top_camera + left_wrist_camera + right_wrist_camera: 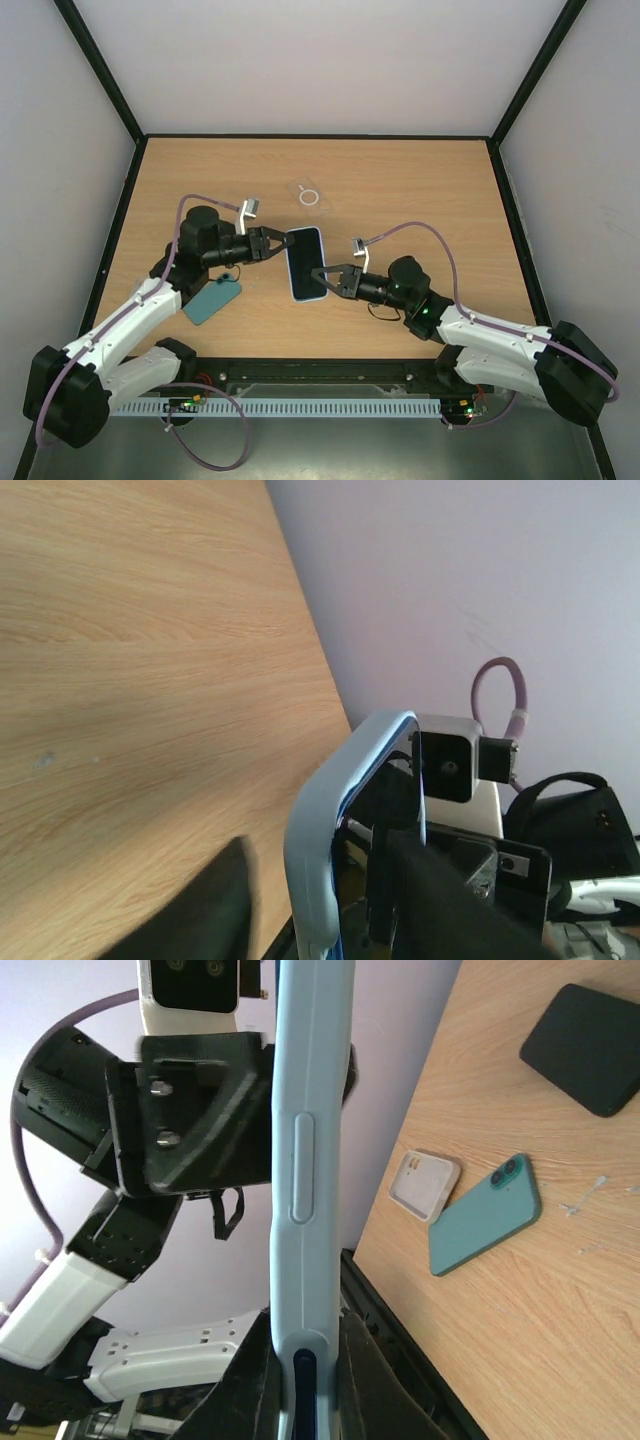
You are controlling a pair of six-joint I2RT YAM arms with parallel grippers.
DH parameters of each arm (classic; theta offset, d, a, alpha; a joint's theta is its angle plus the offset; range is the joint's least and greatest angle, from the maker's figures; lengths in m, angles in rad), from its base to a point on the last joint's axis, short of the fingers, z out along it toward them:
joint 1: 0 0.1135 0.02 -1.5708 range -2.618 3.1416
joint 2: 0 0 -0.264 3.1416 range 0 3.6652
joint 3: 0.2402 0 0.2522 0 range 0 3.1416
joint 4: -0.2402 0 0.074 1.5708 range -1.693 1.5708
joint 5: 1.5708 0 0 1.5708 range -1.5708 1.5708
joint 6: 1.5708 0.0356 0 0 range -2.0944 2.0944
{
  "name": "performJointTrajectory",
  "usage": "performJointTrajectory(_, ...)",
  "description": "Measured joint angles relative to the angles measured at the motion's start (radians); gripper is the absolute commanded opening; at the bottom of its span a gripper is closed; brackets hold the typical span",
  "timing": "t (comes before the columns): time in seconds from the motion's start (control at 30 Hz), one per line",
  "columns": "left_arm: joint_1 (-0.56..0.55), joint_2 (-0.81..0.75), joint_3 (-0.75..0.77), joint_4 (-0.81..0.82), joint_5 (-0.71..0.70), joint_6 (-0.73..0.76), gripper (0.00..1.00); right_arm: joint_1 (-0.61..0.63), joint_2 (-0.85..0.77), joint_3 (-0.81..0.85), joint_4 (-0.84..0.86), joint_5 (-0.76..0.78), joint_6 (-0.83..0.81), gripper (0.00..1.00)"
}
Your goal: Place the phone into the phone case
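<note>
A phone with a dark screen point(305, 262) sits inside a light blue case point(306, 299), lying face up between my two grippers over the middle of the table. My right gripper point(325, 280) is shut on its near right edge. In the right wrist view the case's side point(305, 1160) stands between the fingers point(375, 1385), and the dark blue phone point(305, 1372) shows through a cutout. My left gripper point(280, 243) is at the far left corner. In the left wrist view the case corner point(320, 840) lies between the jaws, with wood showing between it and the left finger point(200, 910).
A teal phone point(212, 301) lies face down near the left arm, also seen in the right wrist view point(485, 1215) beside a small whitish phone case. A black slab point(590, 1048) lies beyond them. A clear case with a ring point(309, 195) lies further back.
</note>
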Motion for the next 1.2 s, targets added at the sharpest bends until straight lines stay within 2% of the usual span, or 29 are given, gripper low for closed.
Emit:
performJointTrajectory(0.07,-0.002,0.003,0.000,-0.019,-0.005,0.001,0.64,0.003,-0.009,0.000,-0.024,0.026,0.001,0.07)
performJointTrajectory(0.2,-0.002,-0.007,-0.019,-0.002,0.009,-0.032,0.73,0.005,-0.048,0.002,-0.087,0.126,0.009,0.07)
performJointTrajectory(0.37,-0.019,-0.059,-0.125,0.118,0.046,-0.134,0.75,0.004,-0.064,0.021,-0.096,0.230,0.045,0.07)
performJointTrajectory(0.57,-0.076,-0.051,-0.146,0.190,0.063,-0.193,0.72,0.005,-0.028,0.056,-0.069,0.270,0.085,0.07)
performJointTrajectory(0.63,-0.083,-0.046,-0.146,0.198,0.062,-0.202,0.69,0.005,-0.019,0.062,-0.058,0.279,0.097,0.07)
performJointTrajectory(0.7,-0.090,-0.038,-0.146,0.205,0.062,-0.208,0.58,0.005,-0.013,0.063,-0.047,0.286,0.103,0.07)
performJointTrajectory(0.87,-0.102,-0.014,-0.146,0.215,0.058,-0.230,0.16,0.005,0.005,0.064,-0.043,0.300,0.111,0.07)
performJointTrajectory(0.93,-0.105,-0.008,-0.138,0.192,0.047,-0.219,0.05,0.005,0.011,0.064,-0.043,0.301,0.109,0.07)
performJointTrajectory(1.2,-0.106,0.015,-0.068,0.039,0.005,-0.129,0.03,-0.001,0.034,0.066,-0.064,0.323,0.117,0.07)
